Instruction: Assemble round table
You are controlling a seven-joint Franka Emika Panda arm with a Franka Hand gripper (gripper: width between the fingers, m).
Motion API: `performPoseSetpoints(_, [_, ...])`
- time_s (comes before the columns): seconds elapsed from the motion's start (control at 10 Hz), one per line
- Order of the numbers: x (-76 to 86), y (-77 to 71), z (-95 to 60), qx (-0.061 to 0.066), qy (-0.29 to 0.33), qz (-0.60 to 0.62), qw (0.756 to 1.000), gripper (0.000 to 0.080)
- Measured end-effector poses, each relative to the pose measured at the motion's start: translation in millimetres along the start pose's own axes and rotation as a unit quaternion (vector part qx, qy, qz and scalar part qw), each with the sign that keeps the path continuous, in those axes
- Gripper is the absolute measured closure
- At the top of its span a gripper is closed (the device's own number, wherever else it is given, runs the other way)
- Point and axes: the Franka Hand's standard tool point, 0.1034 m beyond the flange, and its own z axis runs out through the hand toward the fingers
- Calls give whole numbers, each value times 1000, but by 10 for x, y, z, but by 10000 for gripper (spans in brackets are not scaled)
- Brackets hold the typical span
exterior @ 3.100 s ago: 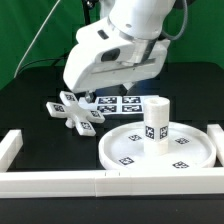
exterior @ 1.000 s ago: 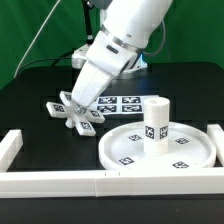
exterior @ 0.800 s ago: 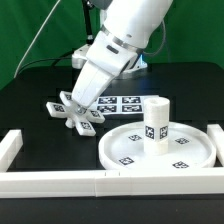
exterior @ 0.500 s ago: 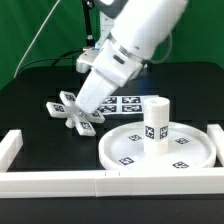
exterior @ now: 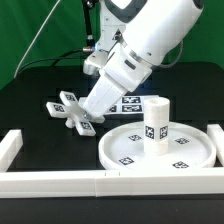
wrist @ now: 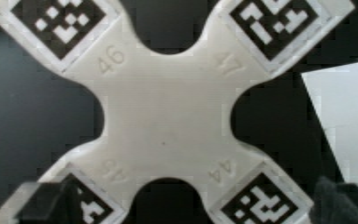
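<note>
The white cross-shaped base (exterior: 68,108) lies tilted on the black table at the exterior view's left, with tags on its arms. My gripper (exterior: 93,107) is down over its right side, and the tilted arm hides that part. In the wrist view the base (wrist: 167,100) fills the picture. My gripper (wrist: 190,210) is open, with dark fingertips (wrist: 34,205) wide apart outside two of the base's arms. The round disc (exterior: 125,150) lies at the front right. The short leg (exterior: 156,120) stands upright on its hub.
The marker board (exterior: 128,102) lies behind the disc, partly hidden by the arm; its edge shows in the wrist view (wrist: 345,110). The long white rail frame (exterior: 90,182) runs along the front, with ends at left (exterior: 10,147) and right (exterior: 216,135).
The arm came down onto the cross-shaped base, then its upper body swung toward the exterior view's right and tilted more. The base, disc and leg have not moved.
</note>
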Motion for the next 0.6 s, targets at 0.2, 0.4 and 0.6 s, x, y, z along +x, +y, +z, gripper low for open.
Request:
performPoseSetpoints(0.2, [-90,36,9,-6,12,-4,1000,150])
performPoseSetpoints(0.4, [-168,56,85,-1,12,6,1000,150])
performPoseSetpoints(0.6, [-186,51,112,2,11,7,1000,150])
